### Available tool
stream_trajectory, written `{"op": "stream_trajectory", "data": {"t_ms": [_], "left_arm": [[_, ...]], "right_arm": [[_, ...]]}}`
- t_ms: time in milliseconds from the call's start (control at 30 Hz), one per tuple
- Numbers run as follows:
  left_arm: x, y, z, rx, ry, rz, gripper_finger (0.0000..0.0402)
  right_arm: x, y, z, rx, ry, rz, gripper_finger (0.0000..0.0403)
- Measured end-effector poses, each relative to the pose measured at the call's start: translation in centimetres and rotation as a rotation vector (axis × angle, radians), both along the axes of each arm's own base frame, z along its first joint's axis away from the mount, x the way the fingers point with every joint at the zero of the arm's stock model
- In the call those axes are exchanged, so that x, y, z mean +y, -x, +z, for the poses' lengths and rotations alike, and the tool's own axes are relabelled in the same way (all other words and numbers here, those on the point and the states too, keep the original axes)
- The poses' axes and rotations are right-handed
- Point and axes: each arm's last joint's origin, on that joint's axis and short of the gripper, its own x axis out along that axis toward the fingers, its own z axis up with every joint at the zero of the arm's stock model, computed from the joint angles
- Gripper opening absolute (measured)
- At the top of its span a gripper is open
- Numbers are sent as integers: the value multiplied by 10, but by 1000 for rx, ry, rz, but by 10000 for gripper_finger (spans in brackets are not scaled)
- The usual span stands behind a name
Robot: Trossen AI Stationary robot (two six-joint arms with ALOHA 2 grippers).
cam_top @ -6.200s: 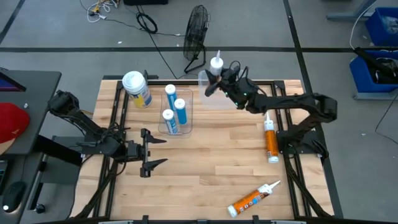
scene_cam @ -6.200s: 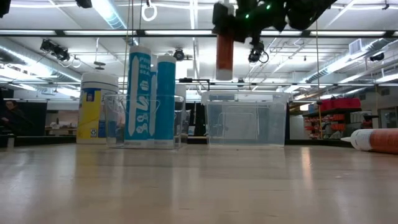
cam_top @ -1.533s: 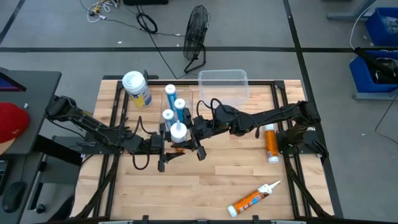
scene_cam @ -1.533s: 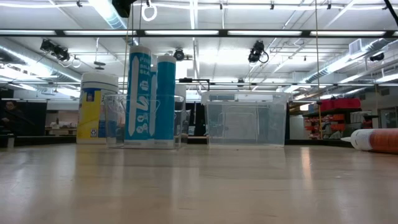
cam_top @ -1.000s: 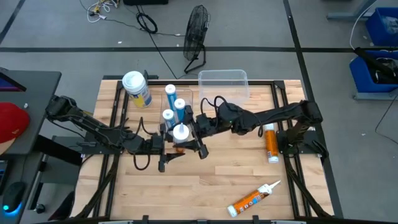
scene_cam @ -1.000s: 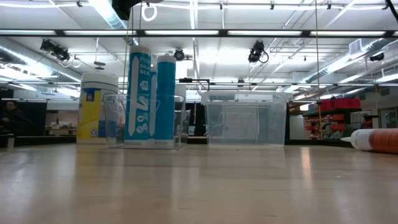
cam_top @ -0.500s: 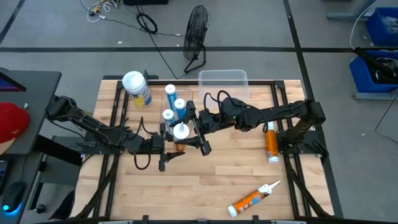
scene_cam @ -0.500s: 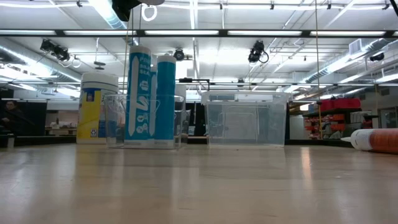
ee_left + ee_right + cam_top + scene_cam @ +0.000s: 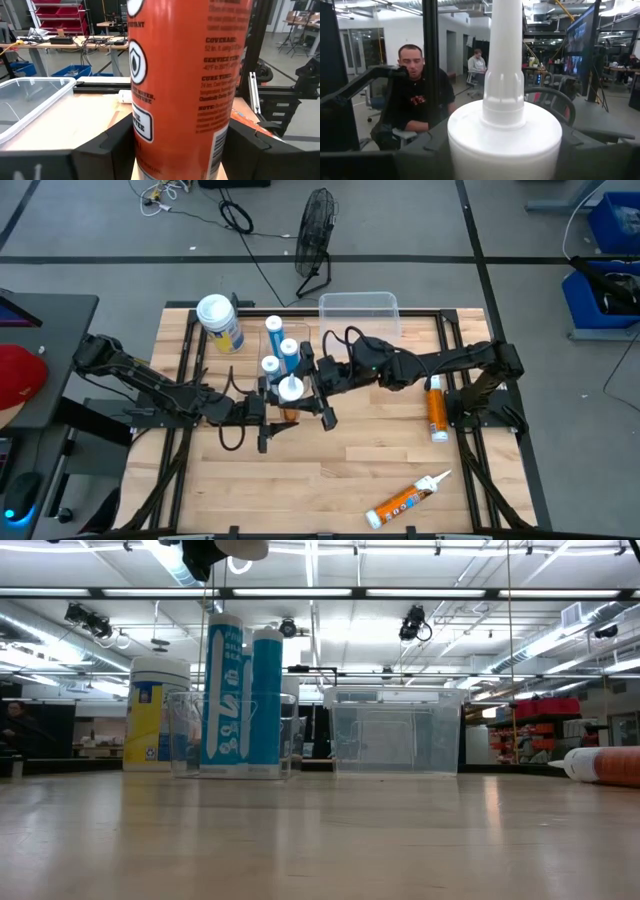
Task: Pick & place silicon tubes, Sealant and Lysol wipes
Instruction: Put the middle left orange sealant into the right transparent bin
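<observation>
**Counter and its load**

The wooden counter carries the Lysol wipes, a clear bin of blue tubes, an empty clear bin, and two orange sealant tubes lying flat.

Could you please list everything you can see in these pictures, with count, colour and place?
Wipes canister: one, yellow-and-blue, white lid, table's far left.
Blue tubes: three, white caps, upright in a clear bin.
Empty bin: one, clear, far edge.
Orange tubes: three; one upright between both grippers, two lying at right.
Fan: one, black, floor.
People: two, background.
Left gripper: holds the upright tube's body.
Right gripper: around its top.
</observation>
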Motion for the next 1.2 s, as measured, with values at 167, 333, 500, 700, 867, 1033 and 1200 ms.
{"op": "stream_trajectory", "data": {"t_ms": [167, 333, 500, 700, 867, 1033, 1200], "left_arm": [[0, 0, 2, -13, 22, 1, 278], [1, 0, 2, -9, 20, 29, 312], [0, 1, 1, -1, 20, 32, 316], [-6, 5, 0, 4, -2, 140, 317], [-12, 8, -3, 24, -35, 151, 318], [-13, 9, -2, 18, -27, 159, 318], [-18, 12, -2, 11, -5, 136, 318]], "right_arm": [[0, -1, -3, 24, 7, -14, 203], [-1, -2, -7, 45, 26, -77, 203], [-1, -1, -6, 49, 36, -97, 203], [-6, 22, 14, 70, 75, -208, 203], [-15, 49, 38, 53, 104, -324, 203], [-21, 58, 34, 165, 156, -475, 203], [-38, 61, 34, 196, 197, -605, 203]]}}
